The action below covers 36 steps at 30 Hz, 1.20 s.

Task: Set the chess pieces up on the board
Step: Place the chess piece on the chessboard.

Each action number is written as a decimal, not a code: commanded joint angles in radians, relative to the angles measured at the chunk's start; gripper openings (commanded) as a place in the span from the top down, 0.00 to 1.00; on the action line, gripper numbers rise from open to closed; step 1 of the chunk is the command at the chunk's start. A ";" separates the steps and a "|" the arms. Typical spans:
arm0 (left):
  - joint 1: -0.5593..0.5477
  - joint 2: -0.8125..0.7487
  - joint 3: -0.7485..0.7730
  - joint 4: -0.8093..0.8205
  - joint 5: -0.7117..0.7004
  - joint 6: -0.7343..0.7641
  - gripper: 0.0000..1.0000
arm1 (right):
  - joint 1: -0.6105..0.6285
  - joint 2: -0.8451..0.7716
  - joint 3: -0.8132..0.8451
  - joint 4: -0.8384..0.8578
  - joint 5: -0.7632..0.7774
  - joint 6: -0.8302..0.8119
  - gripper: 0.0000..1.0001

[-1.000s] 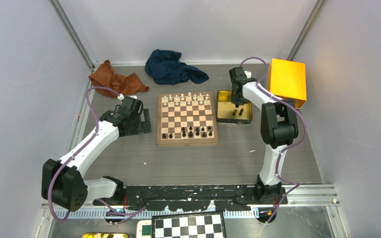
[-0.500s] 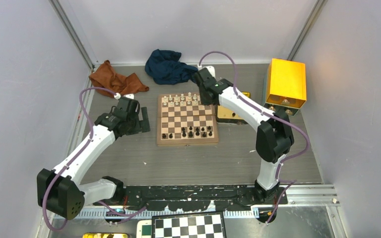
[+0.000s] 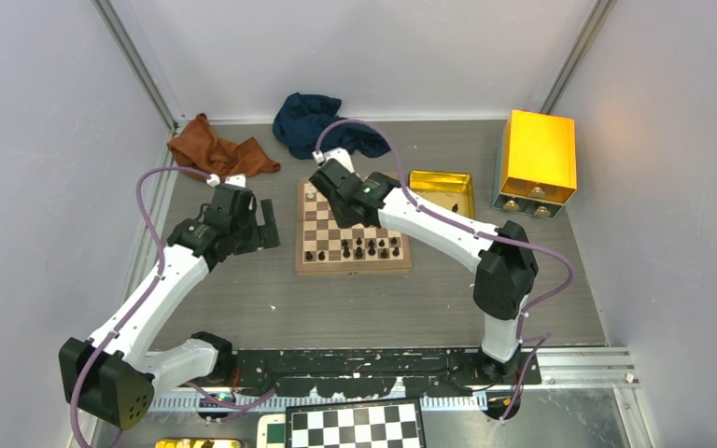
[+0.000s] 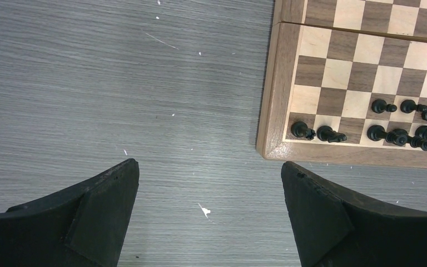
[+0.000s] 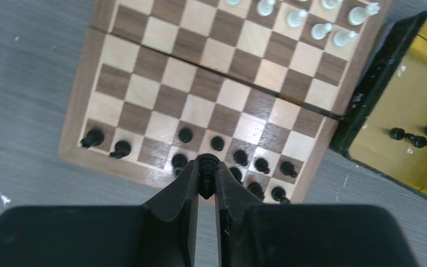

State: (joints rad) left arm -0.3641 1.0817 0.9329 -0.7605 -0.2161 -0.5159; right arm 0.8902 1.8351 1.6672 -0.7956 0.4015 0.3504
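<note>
The wooden board (image 3: pixel 353 268) lies mid-table, with several black chess pieces (image 3: pixel 359 250) along its near rows. My right gripper (image 5: pixel 206 173) is shut on one black chess piece (image 5: pixel 206 167), hanging above the board's near rows (image 5: pixel 78 128); in the top view it (image 3: pixel 338 194) hovers over the board's far left part. Three more black pieces (image 5: pixel 414 136) lie in the gold tin tray (image 5: pixel 417 161). My left gripper (image 4: pixel 210 178) stands open over bare table just left of the board's near corner (image 4: pixel 269 94), with nothing between its fingers.
White pieces (image 5: pixel 311 22) line the board's far rows. An orange-brown cloth (image 3: pixel 219 154) and a navy cloth (image 3: pixel 308 121) lie at the back. A yellow box (image 3: pixel 540 154) stands back right. A black-and-white checkered board (image 3: pixel 355 425) sits behind the arm bases.
My right arm has swung left from the gold tray to above the board's left half, its jaws staying closed. The left arm has risen a little.
</note>
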 commanded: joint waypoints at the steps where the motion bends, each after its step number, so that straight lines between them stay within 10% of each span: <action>1: 0.007 -0.042 0.017 -0.004 0.003 -0.007 0.00 | 0.052 0.012 0.054 -0.006 0.014 0.025 0.98; 36: 0.007 -0.082 0.000 -0.039 -0.018 -0.025 0.00 | 0.133 0.107 -0.067 0.151 -0.073 0.013 0.98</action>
State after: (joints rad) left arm -0.3641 1.0073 0.9291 -0.8055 -0.2169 -0.5419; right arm 1.0237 1.9423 1.5875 -0.6914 0.3374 0.3706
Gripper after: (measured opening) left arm 0.995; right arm 0.192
